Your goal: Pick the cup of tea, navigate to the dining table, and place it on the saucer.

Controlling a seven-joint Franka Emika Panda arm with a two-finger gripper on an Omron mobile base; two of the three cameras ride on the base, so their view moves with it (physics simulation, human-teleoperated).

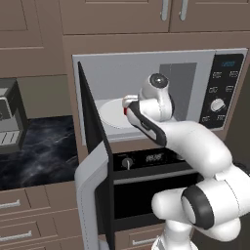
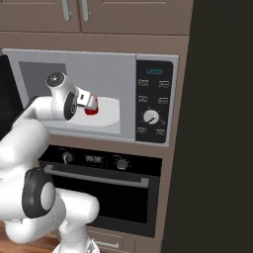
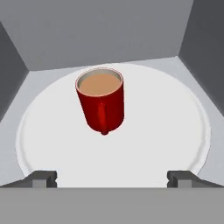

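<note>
pincer (image 3: 112,177): we are seeing its jaws standing wide apart, gripping nothing | small red cylindrical cup of tea (image 3: 101,103): sitting upright on round white turntable plate (image 3: 175,131), handle facing us, bare plate all around | grey microwave cavity walls (image 3: 205,43) closing in both sides | open microwave door (image 1: 93,161) hanging left

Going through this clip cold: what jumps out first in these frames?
The red cup of tea stands upright on the white turntable inside the open microwave, its handle facing the camera on the hand. The white arm reaches into the cavity, and the pincer is open, short of the cup. The microwave door hangs wide open on the left.
</note>
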